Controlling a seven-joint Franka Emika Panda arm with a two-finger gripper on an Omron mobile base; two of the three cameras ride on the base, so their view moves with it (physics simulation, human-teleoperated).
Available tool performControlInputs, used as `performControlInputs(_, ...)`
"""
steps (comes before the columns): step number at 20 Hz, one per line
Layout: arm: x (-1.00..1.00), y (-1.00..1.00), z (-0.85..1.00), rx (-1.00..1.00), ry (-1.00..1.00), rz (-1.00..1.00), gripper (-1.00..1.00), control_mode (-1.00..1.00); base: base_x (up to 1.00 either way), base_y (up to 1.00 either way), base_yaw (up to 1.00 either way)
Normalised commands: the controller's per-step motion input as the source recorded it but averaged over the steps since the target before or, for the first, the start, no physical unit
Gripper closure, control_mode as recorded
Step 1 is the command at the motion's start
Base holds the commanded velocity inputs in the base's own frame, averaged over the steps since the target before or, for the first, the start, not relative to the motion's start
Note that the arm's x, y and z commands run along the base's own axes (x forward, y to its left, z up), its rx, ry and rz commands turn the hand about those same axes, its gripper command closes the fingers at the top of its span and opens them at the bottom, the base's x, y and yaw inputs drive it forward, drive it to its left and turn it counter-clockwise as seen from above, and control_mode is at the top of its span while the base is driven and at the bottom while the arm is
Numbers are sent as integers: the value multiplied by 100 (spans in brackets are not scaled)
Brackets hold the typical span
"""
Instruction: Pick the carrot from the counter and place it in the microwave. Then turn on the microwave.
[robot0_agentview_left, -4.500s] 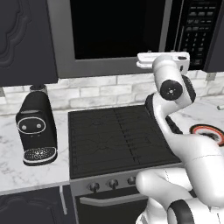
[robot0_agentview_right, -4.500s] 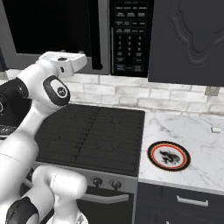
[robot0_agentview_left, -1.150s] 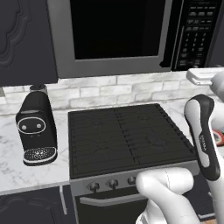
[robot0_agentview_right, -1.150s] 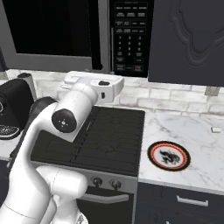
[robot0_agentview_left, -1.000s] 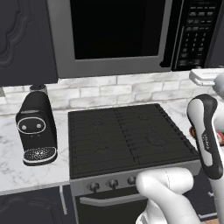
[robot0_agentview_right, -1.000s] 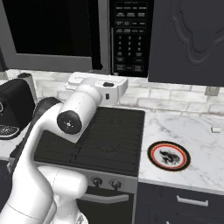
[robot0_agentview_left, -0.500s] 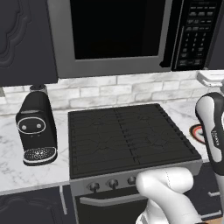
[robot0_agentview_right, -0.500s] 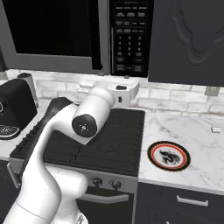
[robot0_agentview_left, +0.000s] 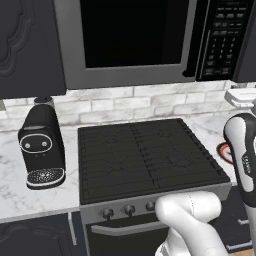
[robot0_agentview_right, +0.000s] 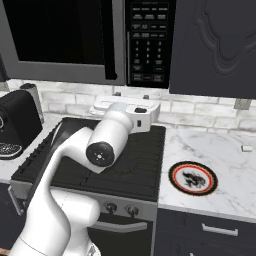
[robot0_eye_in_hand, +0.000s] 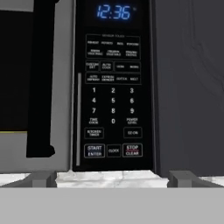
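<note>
The microwave (robot0_agentview_left: 135, 42) hangs over the stovetop (robot0_agentview_left: 145, 157), its grey-framed dark glass door shut and its black button panel (robot0_agentview_right: 150, 42) on the right side. In the hand view the panel (robot0_eye_in_hand: 113, 87) sits dead ahead, the clock reading 12:36 at 12 o'clock and the START/ENTER key at 7 o'clock of the keypad, with the door's dark handle (robot0_eye_in_hand: 40, 83) running down at 9 o'clock. Dark cabinets (robot0_agentview_right: 215, 45) flank the appliance.

The black ridged stovetop lies between two stretches of white marble counter (robot0_agentview_right: 220, 165). The white arm (robot0_agentview_right: 105, 145) bends over the stovetop, and the end effector (robot0_agentview_right: 107, 105) is level in front of the brick backsplash, below the button panel; in the hand view its two tips stand wide apart at 7 and 5 o'clock with nothing between them, so it is open.

A black coffee machine (robot0_agentview_left: 42, 145) stands on the counter at 9 o'clock of the stovetop. A round red-rimmed plate (robot0_agentview_right: 193, 178) rests on the counter at 3 o'clock of it.

I cannot tell where the carrot is.
</note>
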Motion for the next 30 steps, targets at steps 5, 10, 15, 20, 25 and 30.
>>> performControlInputs(5, 0, 0, -6, 0, 0, 0, -100, -100, 0, 0, 0)
performControlInputs(10, 0, -1, -2, 0, 0, 0, -100, -100, 0, 0, 0)
performControlInputs(15, 0, 0, -18, 0, 0, 0, -100, -100, 0, 0, 0)
performControlInputs(20, 0, 0, -16, 0, 0, 0, -100, -100, 0, 0, 0)
performControlInputs(25, 0, 0, -12, 0, 0, 0, -100, -100, 0, 0, 0)
performControlInputs(30, 0, 0, -2, 0, 0, 0, -100, -100, 0, 0, 0)
